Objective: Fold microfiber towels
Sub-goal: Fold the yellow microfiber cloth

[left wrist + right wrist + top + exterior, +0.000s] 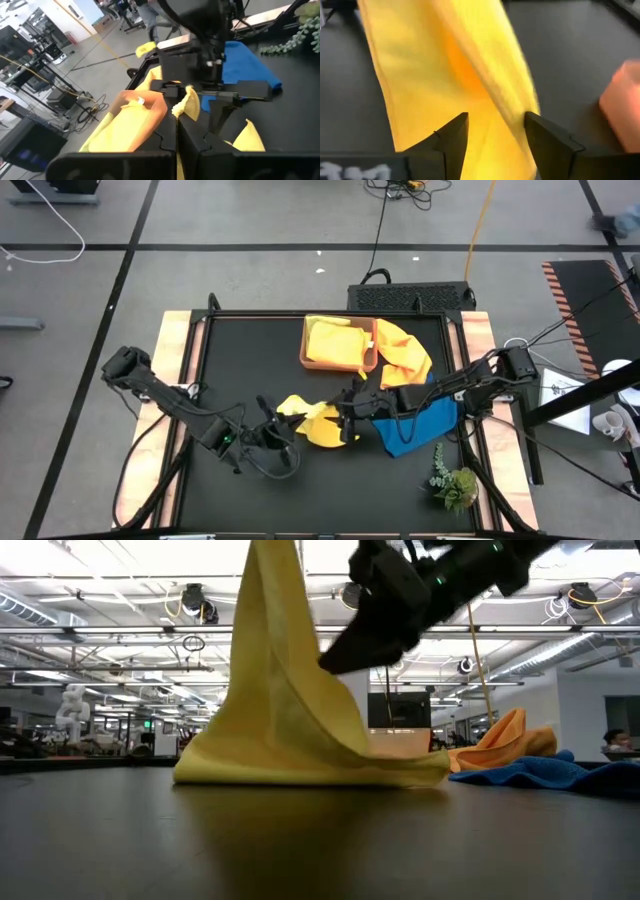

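A yellow towel (318,425) stands drawn up into a peak at mid-table. Its lower edge lies on the table (300,772) and its top runs out of the low view. My left gripper (283,425) is shut on it from the left. My right gripper (345,412) is open and comes from the right, level with the hanging cloth (470,75), which fills the gap between its fingers. A blue towel (425,428) lies crumpled under the right arm. An orange towel (405,352) lies beside the tray. The lime green towel is out of view. My left gripper pinches a bunched bit of the yellow towel between its two shut fingers. A small tuft (186,102) sticks out past the fingertips. The fingers come from the table's left. The towel hangs below the hold, its lower part on the table. Whether my right gripper touches the cloth, I cannot tell.
A brown tray (368,365) at the far middle holds a yellow-orange cloth (330,340). A green plant sprig (455,480) lies near the right front corner. The black table top is bare at the left and near side (260,490).
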Available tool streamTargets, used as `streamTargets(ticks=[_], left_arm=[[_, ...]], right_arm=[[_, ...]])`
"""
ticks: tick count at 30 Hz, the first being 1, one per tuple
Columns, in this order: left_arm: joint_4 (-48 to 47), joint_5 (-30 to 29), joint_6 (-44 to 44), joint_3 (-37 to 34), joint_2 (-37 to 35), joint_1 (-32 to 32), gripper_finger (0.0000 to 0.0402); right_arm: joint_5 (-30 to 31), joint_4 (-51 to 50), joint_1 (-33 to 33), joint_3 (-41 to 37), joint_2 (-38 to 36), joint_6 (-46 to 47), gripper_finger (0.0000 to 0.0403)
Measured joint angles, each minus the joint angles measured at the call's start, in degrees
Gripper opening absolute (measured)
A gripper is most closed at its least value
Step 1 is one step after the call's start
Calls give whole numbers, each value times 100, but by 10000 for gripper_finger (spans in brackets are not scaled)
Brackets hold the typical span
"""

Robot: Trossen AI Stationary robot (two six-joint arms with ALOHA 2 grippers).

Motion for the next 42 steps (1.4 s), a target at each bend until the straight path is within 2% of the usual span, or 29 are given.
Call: streamTargets(ticks=[12, 17, 23, 28, 32, 37, 42], left_arm=[[-37, -86, 93, 103, 0, -16, 1], [48, -190, 222, 103, 0, -22, 1], [78, -199, 246, 103, 0, -22, 1], [58, -199, 272, 103, 0, -21, 0], [58, -201, 292, 103, 0, -20, 0], [41, -202, 305, 103, -31, -37, 0], [51, -199, 506, 101, -299, -188, 0]], right_arm=[[-168, 1154, -2, -1204, 2, 936, 179], [-177, 1218, 3, -1262, 104, 1006, 169], [-385, 1609, -6, -1257, 631, 1094, 167], [-299, 1570, -13, -1257, 848, 1200, 163], [-297, 1568, -13, -1255, 801, 1102, 124], [-293, 1560, -13, -1255, 569, 752, 22], [-278, 1339, 27, -1255, -188, 495, 6]])
